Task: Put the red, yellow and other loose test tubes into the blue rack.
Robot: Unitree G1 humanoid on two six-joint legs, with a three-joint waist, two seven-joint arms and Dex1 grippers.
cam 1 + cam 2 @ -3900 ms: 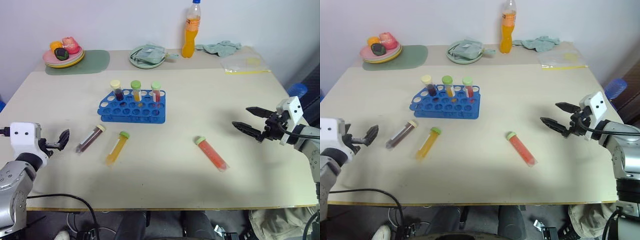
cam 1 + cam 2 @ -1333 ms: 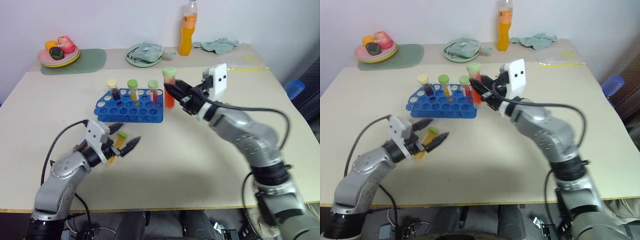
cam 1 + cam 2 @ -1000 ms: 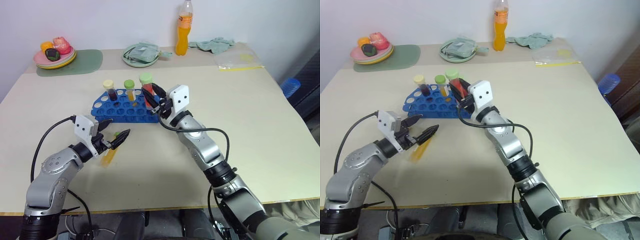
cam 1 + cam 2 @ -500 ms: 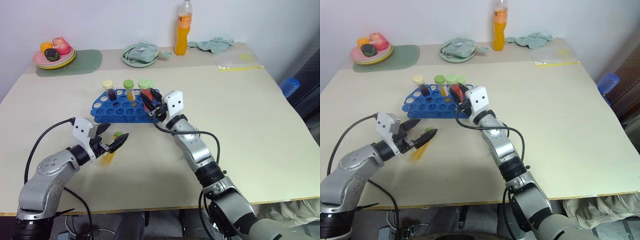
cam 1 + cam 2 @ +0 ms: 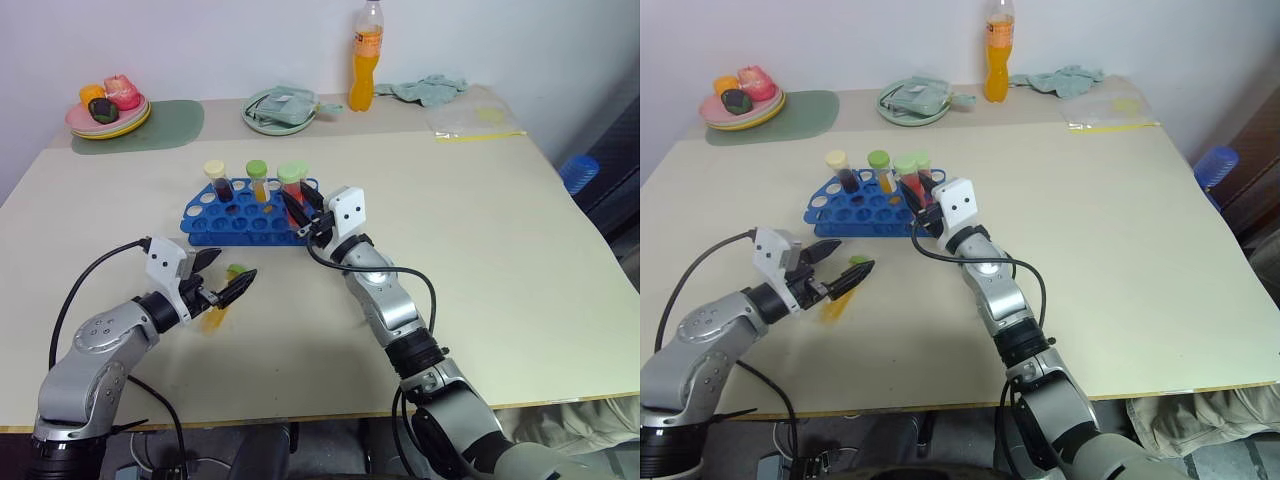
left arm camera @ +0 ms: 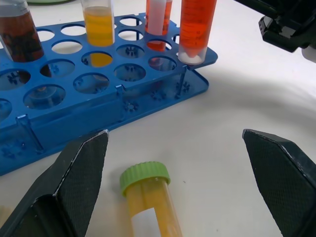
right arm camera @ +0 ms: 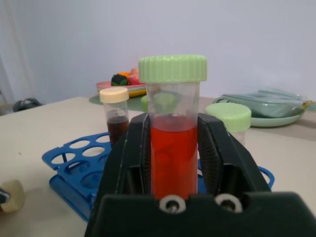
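Right gripper [image 7: 173, 170] fingers clamp red tube [image 7: 173, 148] upright at blue rack [image 5: 250, 215] corner hole. Left gripper [image 6: 177, 182] fingers spread wide around yellow tube [image 6: 150, 200], just beside rack.

My rack [image 5: 252, 212] sits on the counter [image 5: 520, 250] ahead of me, toward my left, with three tubes [image 5: 258, 180] standing in its back row. My right tool [image 5: 297, 210] is at the rack's right end, clamped on a tube [image 5: 291, 188] whose base hangs over a corner hole there. Nearer me, in front of the rack, a loose tube [image 6: 148, 197] lies flat between the spread fingers of my left tool [image 5: 226, 280]. A bottle [image 5: 364, 58] stands at the counter's far edge.
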